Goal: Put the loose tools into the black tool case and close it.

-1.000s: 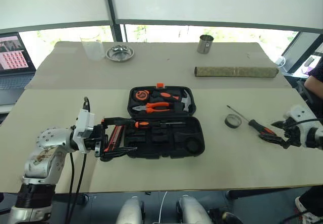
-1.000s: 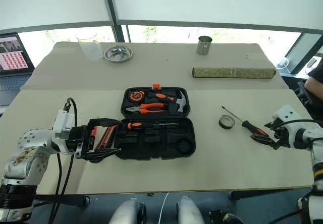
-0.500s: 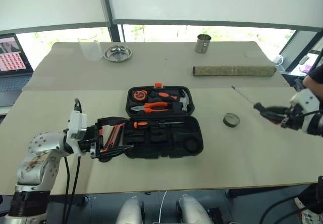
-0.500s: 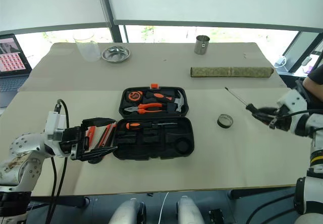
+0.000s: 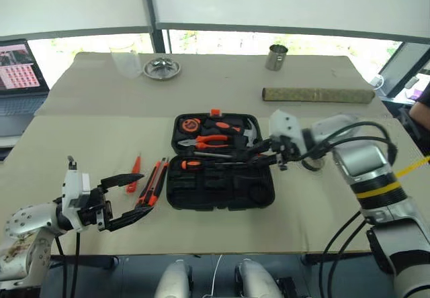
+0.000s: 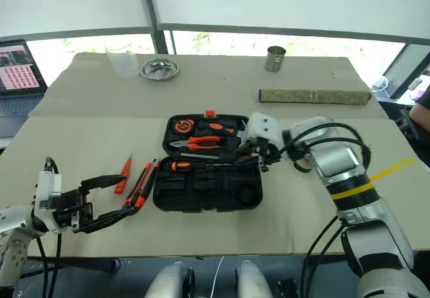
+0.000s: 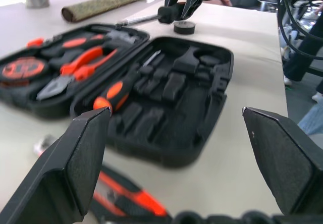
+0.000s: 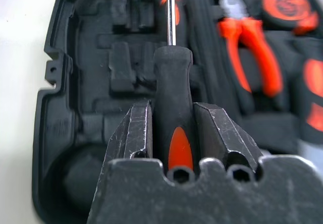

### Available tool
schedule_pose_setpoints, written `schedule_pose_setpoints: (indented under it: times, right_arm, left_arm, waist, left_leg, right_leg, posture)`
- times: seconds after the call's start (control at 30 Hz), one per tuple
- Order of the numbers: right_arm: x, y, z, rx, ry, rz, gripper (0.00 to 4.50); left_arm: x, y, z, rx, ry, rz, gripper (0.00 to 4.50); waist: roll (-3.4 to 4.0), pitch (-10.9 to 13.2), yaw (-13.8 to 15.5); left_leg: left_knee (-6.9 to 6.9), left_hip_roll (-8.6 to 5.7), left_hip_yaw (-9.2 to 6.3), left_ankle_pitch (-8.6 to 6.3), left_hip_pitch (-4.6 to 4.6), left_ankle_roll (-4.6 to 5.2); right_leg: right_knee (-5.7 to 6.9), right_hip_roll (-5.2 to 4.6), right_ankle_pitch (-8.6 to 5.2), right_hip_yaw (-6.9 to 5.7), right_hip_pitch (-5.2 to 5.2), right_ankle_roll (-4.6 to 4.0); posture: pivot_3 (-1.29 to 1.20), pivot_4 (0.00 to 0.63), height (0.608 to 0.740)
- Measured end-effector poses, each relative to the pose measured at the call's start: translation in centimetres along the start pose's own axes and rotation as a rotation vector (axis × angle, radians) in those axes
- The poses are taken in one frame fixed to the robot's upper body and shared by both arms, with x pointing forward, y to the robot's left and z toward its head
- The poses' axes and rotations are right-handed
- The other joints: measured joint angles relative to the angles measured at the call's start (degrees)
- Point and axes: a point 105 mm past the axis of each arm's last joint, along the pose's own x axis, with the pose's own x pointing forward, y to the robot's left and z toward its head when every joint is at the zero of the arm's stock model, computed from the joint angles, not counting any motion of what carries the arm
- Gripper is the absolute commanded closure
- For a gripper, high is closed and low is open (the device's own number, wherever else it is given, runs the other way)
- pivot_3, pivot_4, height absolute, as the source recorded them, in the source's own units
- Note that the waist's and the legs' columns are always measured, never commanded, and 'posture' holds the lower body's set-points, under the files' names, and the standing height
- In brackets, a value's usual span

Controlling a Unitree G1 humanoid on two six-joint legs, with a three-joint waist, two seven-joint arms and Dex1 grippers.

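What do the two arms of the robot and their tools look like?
Both arms have silver-grey metal segments with black cables running alongside. The right arm carries a yellow band. Each wrist bears a white block, and each tool, left tool and right tool, has two black fingers.

The beige table (image 5: 80, 143) bears the open black tool case (image 5: 222, 190), tester screwdriver (image 5: 135, 174), utility knife (image 5: 154, 183), a cardboard tube (image 5: 318, 94).

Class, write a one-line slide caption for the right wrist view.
Right gripper clamps a black-and-orange-handled screwdriver, its shaft pointing over the open black plastic tool case.
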Motion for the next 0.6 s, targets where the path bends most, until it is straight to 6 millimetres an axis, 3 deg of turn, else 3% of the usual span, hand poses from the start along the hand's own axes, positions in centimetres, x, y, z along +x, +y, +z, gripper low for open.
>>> schedule_pose_setpoints:
  times: [0.1, 0.5, 0.57, 0.6]
  right_arm:
    - [1.0, 0.4, -0.9, -0.002, 0.061, 0.019, 3.55]
    - [2.2, 0.3, -1.3, -0.014, 0.088, 0.008, 3.55]
    - [2.3, 0.3, -1.2, -0.022, 0.086, 0.006, 2.55]
    - [2.3, 0.2, -1.2, -0.027, 0.086, 0.002, 2.26]
  left_arm:
    - [0.2, 0.0, 0.1, 0.005, -0.007, 0.011, 0.00]
    - [1.0, 0.0, 0.8, 0.032, -0.023, 0.000, 0.00]
    - [1.0, 0.0, 0.7, 0.031, -0.023, -0.001, 0.00]
    - [1.0, 0.0, 0.7, 0.031, -0.022, -0.001, 0.00]
  waist:
    - [0.00, 0.00, 0.19]
    - [0.00, 0.00, -0.87]
    - [0.00, 0.00, -0.88]
    - [0.00, 0.00, -0.88]
  left_leg:
    - [0.01, -0.09, 0.10, 0.01, -0.08, -0.01]
    - [-0.02, 0.03, 0.11, 0.01, 0.03, 0.00]
    - [-0.02, 0.03, 0.11, 0.01, 0.04, 0.00]
    - [-0.02, 0.03, 0.11, 0.01, 0.05, 0.00]
  right_leg:
    - [0.00, 0.02, 0.02, 0.01, -0.08, -0.01]
    - [0.02, 0.21, 0.05, 0.01, -0.03, -0.09]
    - [0.03, 0.21, 0.05, 0.01, -0.02, -0.09]
    - [0.04, 0.21, 0.05, 0.01, -0.02, -0.09]
  posture:
    - [0.00, 0.150, 0.740]
    - [0.00, 0.150, 0.740]
    - [0.00, 0.150, 0.740]
    - [0.00, 0.150, 0.740]
